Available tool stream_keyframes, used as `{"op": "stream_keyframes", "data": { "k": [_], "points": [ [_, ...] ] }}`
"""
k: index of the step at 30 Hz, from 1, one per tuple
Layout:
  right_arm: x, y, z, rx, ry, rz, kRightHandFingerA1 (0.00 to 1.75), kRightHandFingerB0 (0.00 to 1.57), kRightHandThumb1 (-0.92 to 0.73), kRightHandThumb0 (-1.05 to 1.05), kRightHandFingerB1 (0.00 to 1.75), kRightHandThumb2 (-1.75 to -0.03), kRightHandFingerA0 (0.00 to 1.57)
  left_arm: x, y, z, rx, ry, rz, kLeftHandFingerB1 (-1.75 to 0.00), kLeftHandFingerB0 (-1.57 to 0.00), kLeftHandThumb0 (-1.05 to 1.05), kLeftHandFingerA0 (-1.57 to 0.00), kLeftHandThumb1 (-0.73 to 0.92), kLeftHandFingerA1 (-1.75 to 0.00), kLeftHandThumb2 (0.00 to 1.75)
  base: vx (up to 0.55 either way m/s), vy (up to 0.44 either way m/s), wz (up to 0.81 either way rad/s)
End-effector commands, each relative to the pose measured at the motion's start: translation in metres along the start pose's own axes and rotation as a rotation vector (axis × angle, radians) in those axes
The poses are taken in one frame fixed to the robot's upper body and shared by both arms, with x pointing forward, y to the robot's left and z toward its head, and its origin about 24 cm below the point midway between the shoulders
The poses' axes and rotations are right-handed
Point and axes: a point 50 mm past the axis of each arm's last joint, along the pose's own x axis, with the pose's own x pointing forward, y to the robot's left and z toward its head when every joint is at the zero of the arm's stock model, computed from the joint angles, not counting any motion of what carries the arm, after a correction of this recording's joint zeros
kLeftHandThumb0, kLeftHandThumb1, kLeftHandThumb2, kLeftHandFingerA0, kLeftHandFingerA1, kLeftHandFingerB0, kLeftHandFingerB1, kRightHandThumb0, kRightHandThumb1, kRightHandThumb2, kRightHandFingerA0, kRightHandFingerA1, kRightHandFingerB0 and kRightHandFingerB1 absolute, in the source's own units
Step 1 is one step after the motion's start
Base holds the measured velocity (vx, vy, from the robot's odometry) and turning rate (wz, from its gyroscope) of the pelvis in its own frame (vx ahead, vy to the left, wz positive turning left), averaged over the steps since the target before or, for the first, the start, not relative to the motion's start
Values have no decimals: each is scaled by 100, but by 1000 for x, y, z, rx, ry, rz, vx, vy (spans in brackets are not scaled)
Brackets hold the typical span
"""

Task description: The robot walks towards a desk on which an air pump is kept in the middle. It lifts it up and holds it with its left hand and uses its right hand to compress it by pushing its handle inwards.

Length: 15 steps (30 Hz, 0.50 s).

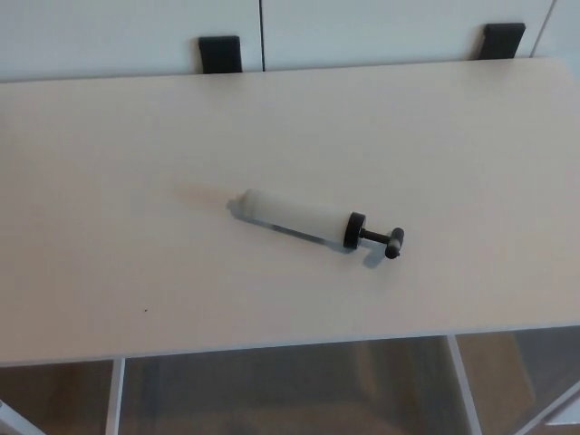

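The air pump (304, 218) lies on its side near the middle of the pale desk (136, 181). Its white barrel points up-left and ends in a black collar. A short black rod leads from the collar to the small black handle (392, 243) at the lower right, drawn a little way out. Neither of my hands shows in the head view.
The desk's front edge (272, 346) runs across the bottom, with floor and a white frame below it. Two black brackets (220, 52) (504, 39) sit against the white wall behind the desk's back edge.
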Motion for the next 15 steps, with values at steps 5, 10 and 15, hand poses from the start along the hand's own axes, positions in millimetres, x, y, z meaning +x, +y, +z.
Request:
{"op": "stream_keyframes", "data": {
  "k": [5, 10, 15],
  "points": [
    [-29, -87, -79, 11, 190, -193, 43, 17, -89, -84, 35, -67, 25, -57, 13, -106, -728, 17, -381, -29, -25, -64, -19, 63, -34, 59, 0, 0, 0],
    [-47, -103, -126, 304, 388, -334, 42, 18, -88, -84, 39, -67, 23, -47, -21, -143, -909, 51, -145, -39, -9, -75, -6, 63, -39, 91, 0, 0, 0],
    [-57, -117, -142, 598, 447, -476, 44, 21, -84, -87, 41, -66, 28, -30, -38, -155, -1075, -6, 20, -35, -2, -79, -4, 62, -42, 96, 0, 0, 0]
  ]
}}
